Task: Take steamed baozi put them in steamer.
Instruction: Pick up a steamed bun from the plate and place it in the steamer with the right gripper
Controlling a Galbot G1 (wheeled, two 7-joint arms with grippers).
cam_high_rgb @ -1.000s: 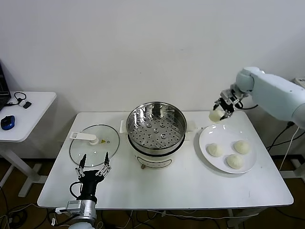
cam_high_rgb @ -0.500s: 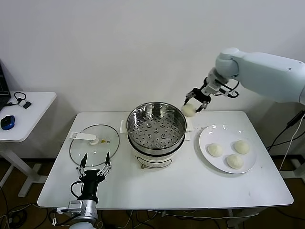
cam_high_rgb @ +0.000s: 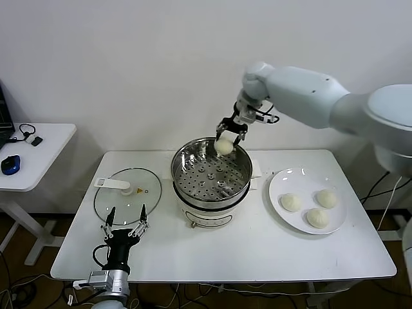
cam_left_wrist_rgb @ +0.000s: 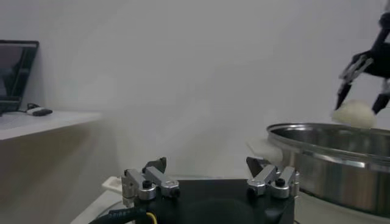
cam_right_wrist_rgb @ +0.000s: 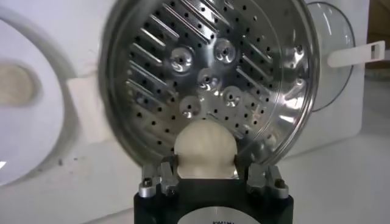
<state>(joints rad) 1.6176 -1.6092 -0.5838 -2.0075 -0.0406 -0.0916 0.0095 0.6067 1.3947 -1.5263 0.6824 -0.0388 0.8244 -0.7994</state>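
Note:
My right gripper [cam_high_rgb: 226, 138] is shut on a cream-white steamed baozi [cam_high_rgb: 223, 146] and holds it in the air over the far rim of the steamer [cam_high_rgb: 182, 187]. In the right wrist view the baozi [cam_right_wrist_rgb: 204, 146] sits between the fingers, with the steamer's perforated tray [cam_right_wrist_rgb: 207, 73] below it holding no buns. Three more baozi [cam_high_rgb: 291, 202] [cam_high_rgb: 326, 198] [cam_high_rgb: 317, 217] lie on the white plate [cam_high_rgb: 280, 182] to the right of the steamer. My left gripper [cam_high_rgb: 127, 222] is parked in the air at the table's front left, fingers spread open and holding nothing.
The flat glass lid [cam_high_rgb: 112, 203] lies on the table left of the steamer, just beyond my left gripper. A side table [cam_high_rgb: 38, 151] with a mouse and cables stands at the far left. A white wall rises behind the table.
My right arm has swung left from above the plate to the steamer's far rim, carrying the baozi with it. The left arm has stayed put.

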